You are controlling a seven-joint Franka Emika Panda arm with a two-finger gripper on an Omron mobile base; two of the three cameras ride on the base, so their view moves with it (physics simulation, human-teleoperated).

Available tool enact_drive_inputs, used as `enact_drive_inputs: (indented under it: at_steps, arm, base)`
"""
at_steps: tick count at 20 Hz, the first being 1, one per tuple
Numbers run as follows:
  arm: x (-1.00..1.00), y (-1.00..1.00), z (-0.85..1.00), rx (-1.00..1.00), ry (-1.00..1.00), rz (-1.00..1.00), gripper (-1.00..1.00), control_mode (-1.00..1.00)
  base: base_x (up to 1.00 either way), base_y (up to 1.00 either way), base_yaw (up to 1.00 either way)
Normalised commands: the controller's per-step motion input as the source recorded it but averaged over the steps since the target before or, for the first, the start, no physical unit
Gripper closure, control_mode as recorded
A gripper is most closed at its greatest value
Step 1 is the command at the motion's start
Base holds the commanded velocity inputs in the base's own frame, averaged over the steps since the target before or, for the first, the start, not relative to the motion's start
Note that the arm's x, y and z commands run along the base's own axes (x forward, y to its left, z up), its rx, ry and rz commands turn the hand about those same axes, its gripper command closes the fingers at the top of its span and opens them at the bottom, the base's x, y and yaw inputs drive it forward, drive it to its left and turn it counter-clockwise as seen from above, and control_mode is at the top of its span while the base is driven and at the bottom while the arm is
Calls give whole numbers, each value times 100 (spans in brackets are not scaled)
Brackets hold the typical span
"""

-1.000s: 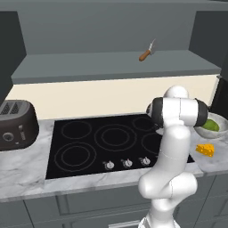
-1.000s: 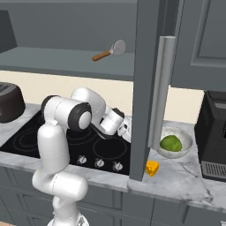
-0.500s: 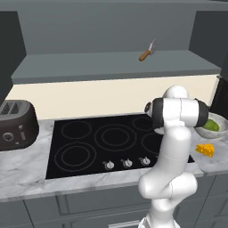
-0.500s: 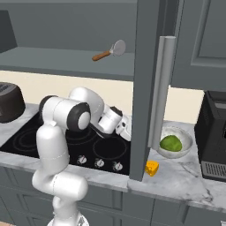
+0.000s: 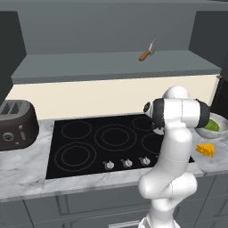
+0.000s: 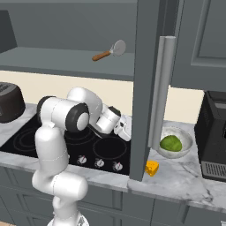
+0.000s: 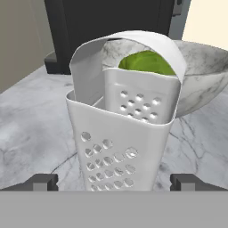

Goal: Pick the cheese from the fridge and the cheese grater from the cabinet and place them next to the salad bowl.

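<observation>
Cheese [image 6: 152, 168] sat on the marble counter [image 6: 185, 176] just in front of the salad bowl [image 6: 174, 142], near the counter's front edge, so I judged that half of the job already done. I had the arm reaching low across the stove [image 5: 102, 142] toward that same corner because the cheese grater [image 7: 124, 133] belonged beside the bowl too.

From the hand camera, the grater stood upright on the marble, loop handle at the top, with the bowl right behind it and apparently touching or nearly touching it; I could not tell which. Green salad showed through the handle loop. That put it where the task wanted it, close against the bowl.

My gripper [image 7: 115, 181] had its jaws spread wide. The two fingertips [image 7: 44, 181] stood well out to either side of the grater's base, with clear marble between each tip and the perforated walls, so nothing was clamped. The grater lay centred between the jaws but free of them, standing on its own.

My read was that the placing was complete, and any pull-back would need to be straight, so as not to clip the grater and tip it into the bowl.
</observation>
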Motion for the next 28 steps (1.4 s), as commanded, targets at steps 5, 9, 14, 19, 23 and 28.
enact_drive_inputs:
  at_steps: [5, 9, 14, 19, 23, 28]
  arm:
    - [-12, 11, 0, 0, -4, 0, -100, -100]
    - [-21, 19, 1, 0, -7, 2, -100, -100]
    - [-38, 22, 0, 0, -4, 8, -100, -100]
    - [-41, 22, 9, 0, -4, 18, -100, -100]
    - [-43, 21, 27, 0, 0, 34, -100, -100]
    - [-43, 21, 38, 0, 2, 43, -100, -100]
  base:
    - [0, 0, 0]
    - [0, 0, 0]
    - [0, 0, 0]
    - [0, 0, 0]
    - [0, 0, 0]
    - [0, 0, 0]
